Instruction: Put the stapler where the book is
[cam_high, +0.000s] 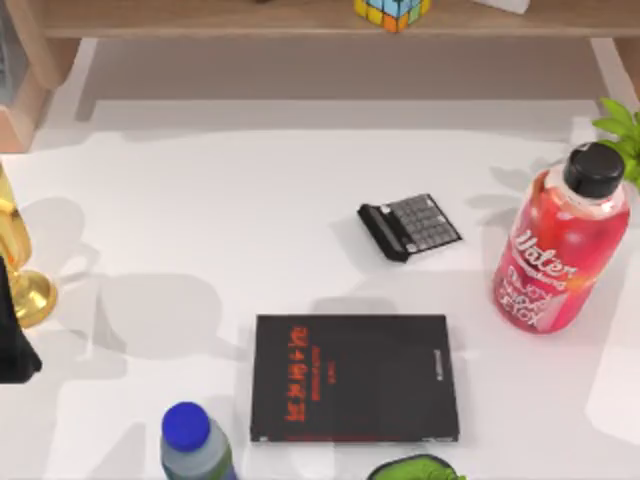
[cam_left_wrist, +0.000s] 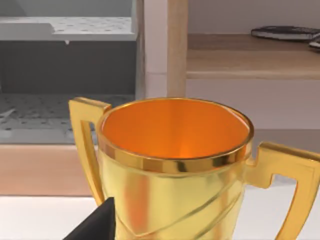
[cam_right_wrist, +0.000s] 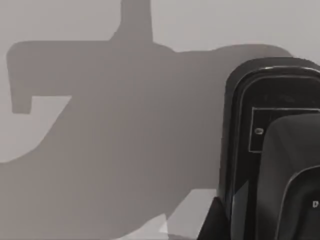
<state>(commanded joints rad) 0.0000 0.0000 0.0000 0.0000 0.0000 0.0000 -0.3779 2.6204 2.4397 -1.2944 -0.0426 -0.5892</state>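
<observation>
Flat black book (cam_high: 355, 378) on the smooth white table (cam_high: 250, 220).
Glossy dark stapler (cam_right_wrist: 272, 150) at the lower right of the right wrist view — jaw state cannot be told.

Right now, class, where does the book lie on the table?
In the top view the book lies flat at the table's near middle, below the calculator, between the blue-capped bottle and red bottle.

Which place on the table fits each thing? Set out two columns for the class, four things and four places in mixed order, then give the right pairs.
Things
1. flat black book with red lettering
2. small black calculator with grey keys
3. red drink bottle with black cap
4. shiny gold trophy cup

Places
A. top view's left edge
B. right side
C. centre, behind the book
D. front centre

Pairs: 1-D, 2-C, 3-B, 4-A
</observation>
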